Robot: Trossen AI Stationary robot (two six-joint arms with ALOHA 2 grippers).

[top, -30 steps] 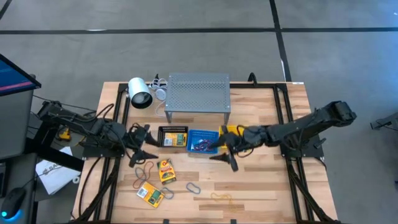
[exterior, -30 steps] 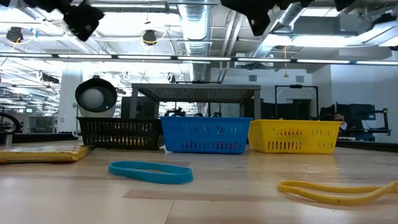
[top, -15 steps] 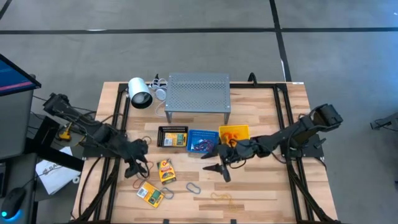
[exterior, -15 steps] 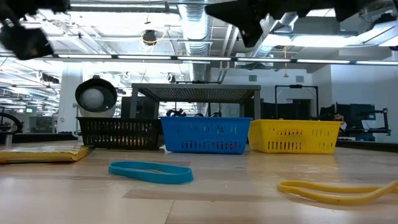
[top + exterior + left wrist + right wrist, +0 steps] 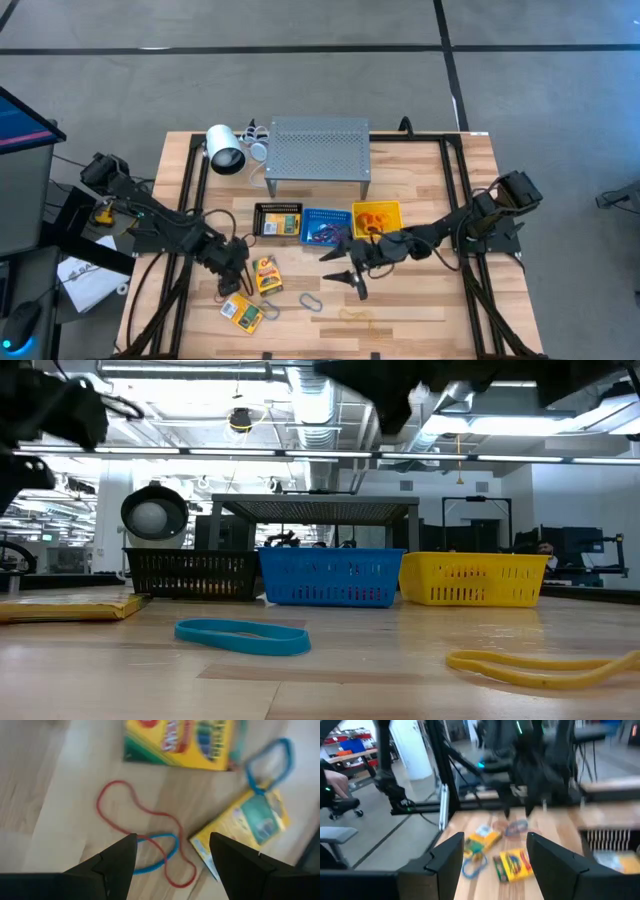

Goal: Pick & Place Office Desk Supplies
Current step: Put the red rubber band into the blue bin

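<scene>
The supplies lie near the table's front edge: a crayon pack (image 5: 266, 274), a second pack (image 5: 242, 313), a blue band (image 5: 310, 300) and a yellow band (image 5: 355, 317). My left gripper (image 5: 230, 278) points down, open, above a red band loop (image 5: 140, 820) and a blue band (image 5: 160, 857). Both bands lie flat on the wood between its fingers (image 5: 172, 840), untouched. My right gripper (image 5: 343, 276) hovers open and roughly level in front of the blue basket, holding nothing. In its own view (image 5: 495, 840) the packs (image 5: 515, 865) lie ahead.
Black (image 5: 278, 220), blue (image 5: 323, 226) and yellow (image 5: 375, 217) baskets stand in a row at mid-table. Behind them are the grey perforated shelf (image 5: 318, 150) and the white lamp-like cylinder (image 5: 225, 150). A blue band (image 5: 242, 637) and a yellow band (image 5: 540, 665) lie near the low camera.
My left gripper has come down toward the table's near edge and tipped from nearly level to pointing down over the red band loop. My right gripper has sunk and drawn away from the baskets toward the near edge. Both stay open; no object has moved.
</scene>
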